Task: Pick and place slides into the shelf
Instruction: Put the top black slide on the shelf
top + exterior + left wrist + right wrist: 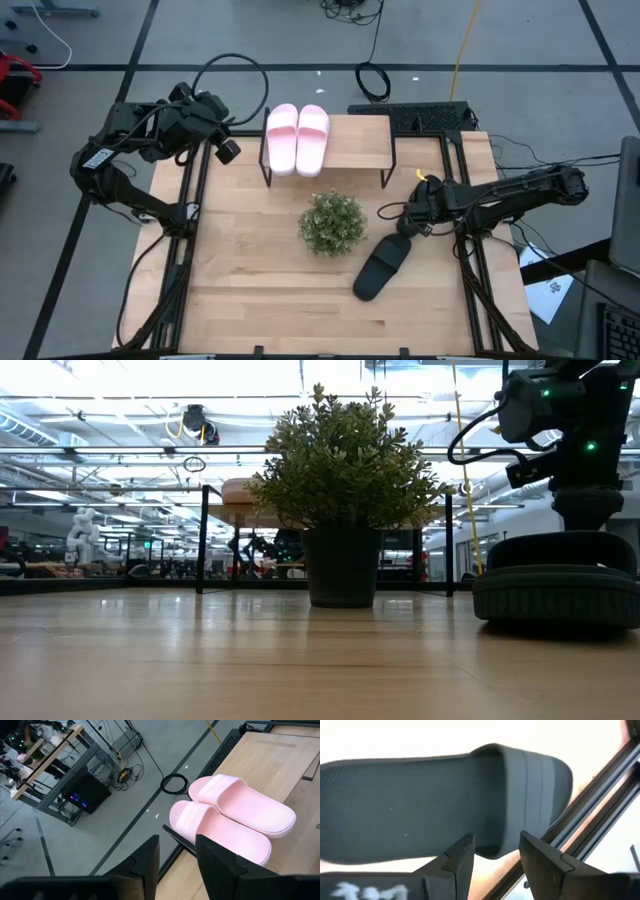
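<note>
A pale pink pair of slides (297,138) lies side by side, soles down, on the left part of the shelf's plank top (355,140); it also shows in the left wrist view (235,815). One black slide (378,270) lies sole down on the table, right of centre. The other black slide is partly hidden under my right gripper. My right gripper (403,225) is open just over that black slide's far, strap end (535,770). My left gripper (228,150) is open and empty, off the shelf's left end, above the table's far left edge. My right gripper (497,855) stands open over that black slide's strap end (560,550), coming from above. I cannot tell whether its fingers touch the slide. The slide lies flat on the table.
A potted green plant (332,222) stands mid-table between the shelf and the black slides; in the low view the plant (345,470) hides most of the shelf. The shelf's right half is bare. Open tabletop lies at the near left (240,290).
</note>
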### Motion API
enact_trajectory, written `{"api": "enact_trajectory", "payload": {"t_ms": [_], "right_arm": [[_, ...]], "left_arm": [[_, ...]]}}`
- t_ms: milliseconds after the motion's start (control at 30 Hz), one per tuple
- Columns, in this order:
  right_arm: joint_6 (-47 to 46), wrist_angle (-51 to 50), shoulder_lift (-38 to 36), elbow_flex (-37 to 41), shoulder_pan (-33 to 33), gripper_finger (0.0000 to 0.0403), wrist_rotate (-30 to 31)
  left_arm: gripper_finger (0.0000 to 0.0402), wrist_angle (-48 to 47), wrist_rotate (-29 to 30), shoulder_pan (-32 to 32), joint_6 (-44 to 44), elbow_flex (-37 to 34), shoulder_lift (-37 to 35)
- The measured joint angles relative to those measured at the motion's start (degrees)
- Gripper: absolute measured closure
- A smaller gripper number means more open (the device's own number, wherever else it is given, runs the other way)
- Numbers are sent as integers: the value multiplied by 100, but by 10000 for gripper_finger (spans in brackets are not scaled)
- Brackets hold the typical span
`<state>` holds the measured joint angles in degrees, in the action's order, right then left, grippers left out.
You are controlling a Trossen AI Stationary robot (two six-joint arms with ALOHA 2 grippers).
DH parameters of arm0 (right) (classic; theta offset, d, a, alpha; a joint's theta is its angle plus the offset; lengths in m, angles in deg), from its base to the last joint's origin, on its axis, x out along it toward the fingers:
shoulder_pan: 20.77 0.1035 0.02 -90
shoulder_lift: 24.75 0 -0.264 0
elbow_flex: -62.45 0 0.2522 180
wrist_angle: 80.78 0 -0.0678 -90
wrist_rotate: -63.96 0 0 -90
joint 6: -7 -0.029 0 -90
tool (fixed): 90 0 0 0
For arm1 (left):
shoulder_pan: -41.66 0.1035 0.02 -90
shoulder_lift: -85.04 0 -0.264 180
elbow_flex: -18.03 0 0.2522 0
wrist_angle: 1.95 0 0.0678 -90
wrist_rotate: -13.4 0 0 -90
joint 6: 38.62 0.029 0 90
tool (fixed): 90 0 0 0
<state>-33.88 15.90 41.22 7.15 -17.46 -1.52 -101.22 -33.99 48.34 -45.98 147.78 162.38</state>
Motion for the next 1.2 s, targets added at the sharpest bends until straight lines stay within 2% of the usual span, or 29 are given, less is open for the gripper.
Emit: {"api": "enact_trajectory", "payload": {"t_ms": [200,700,1200], "right_arm": [[-2,15,0,0,-53,255,110],[447,72,0,0,-710,255,124],[883,502,248,0,-822,255,106]], "left_arm": [[268,0,0,0,2,0,0],[268,0,-2,-2,7,0,0],[268,2,-2,-2,59,0,1]]}}
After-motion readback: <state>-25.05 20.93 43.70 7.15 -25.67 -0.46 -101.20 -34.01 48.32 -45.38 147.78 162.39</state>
